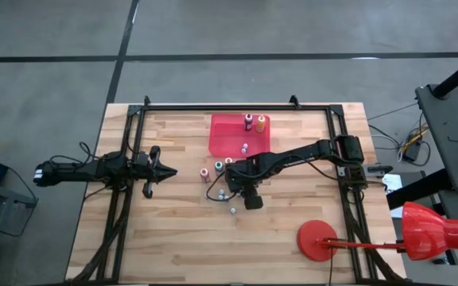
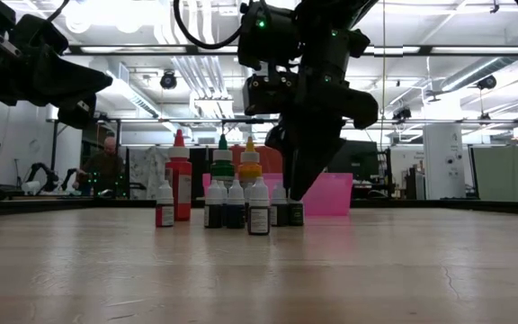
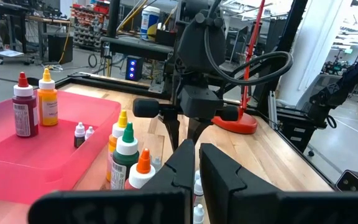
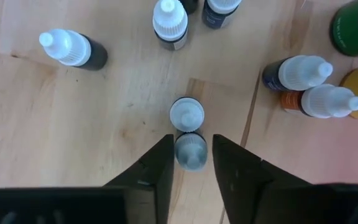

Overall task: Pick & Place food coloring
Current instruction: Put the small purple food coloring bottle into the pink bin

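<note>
Several small food coloring bottles stand on their bases on the wooden table (image 1: 173,238), next to a flat red tray (image 1: 229,135). My right gripper (image 4: 192,163) points steeply down, with one white-capped, dark-bodied bottle (image 4: 188,134) between its fingers. Other small bottles (image 4: 169,22) stand just ahead of it, and taller green (image 2: 223,162) and yellow (image 2: 250,164) ones are close by. In the tray stand a red bottle (image 3: 23,106), an orange one (image 3: 47,98) and tiny ones (image 3: 79,134). My left gripper (image 1: 164,171) waits shut and level at the table's left. My right gripper has the small bottle's white cap between its two fingers (image 4: 163,165), one on each side, coming from above and slanting down. The bottle stands upright on the table, its white cap (image 4: 186,114) showing between the fingertips. The right finger's touch does not show plainly.
A red round-based stand (image 1: 318,238) sits at the near right of the table. A black frame (image 1: 237,106) runs along the far edge and both sides. Neighbouring bottles (image 4: 300,73) crowd the gripper's far side; bare wood lies toward the near edge.
</note>
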`<state>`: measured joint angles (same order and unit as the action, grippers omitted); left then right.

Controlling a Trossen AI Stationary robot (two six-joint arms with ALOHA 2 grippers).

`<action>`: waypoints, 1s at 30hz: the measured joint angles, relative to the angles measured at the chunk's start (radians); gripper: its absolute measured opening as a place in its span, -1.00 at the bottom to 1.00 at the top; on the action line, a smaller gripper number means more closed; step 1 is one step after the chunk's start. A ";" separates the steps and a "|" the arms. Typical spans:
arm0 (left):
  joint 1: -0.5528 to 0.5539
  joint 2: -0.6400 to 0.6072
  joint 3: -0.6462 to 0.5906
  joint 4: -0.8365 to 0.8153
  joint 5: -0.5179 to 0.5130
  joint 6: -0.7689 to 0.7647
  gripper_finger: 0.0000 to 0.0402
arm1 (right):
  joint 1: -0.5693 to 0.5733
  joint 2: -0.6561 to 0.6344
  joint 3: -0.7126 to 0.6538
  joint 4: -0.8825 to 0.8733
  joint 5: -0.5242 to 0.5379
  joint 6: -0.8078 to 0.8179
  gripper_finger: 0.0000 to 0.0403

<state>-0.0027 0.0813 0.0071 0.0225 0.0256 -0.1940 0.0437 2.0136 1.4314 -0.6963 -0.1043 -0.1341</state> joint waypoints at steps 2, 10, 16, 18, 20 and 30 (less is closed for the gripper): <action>0.000 0.000 0.000 0.000 0.000 0.000 -1.00 | 0.000 0.000 -0.002 -0.001 0.000 -0.003 -0.58; 0.000 0.000 0.000 0.000 0.000 0.000 -1.00 | 0.000 -0.002 -0.002 -0.001 0.000 -0.008 -0.74; 0.000 0.000 0.000 0.000 0.000 0.000 -1.00 | 0.000 -0.015 0.022 -0.064 0.000 -0.008 -0.73; 0.000 0.000 0.000 0.000 0.000 0.000 -1.00 | -0.001 -0.030 0.033 -0.091 -0.001 -0.010 -0.73; 0.000 0.000 0.000 0.000 0.000 0.000 -1.00 | -0.003 -0.048 0.039 -0.113 -0.014 -0.028 -0.73; 0.000 0.000 0.000 0.000 0.000 0.000 -1.00 | -0.045 -0.144 0.050 -0.168 -0.031 -0.034 -0.73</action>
<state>-0.0028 0.0812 0.0071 0.0227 0.0254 -0.1940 -0.0012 1.8694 1.4815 -0.8641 -0.1349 -0.1678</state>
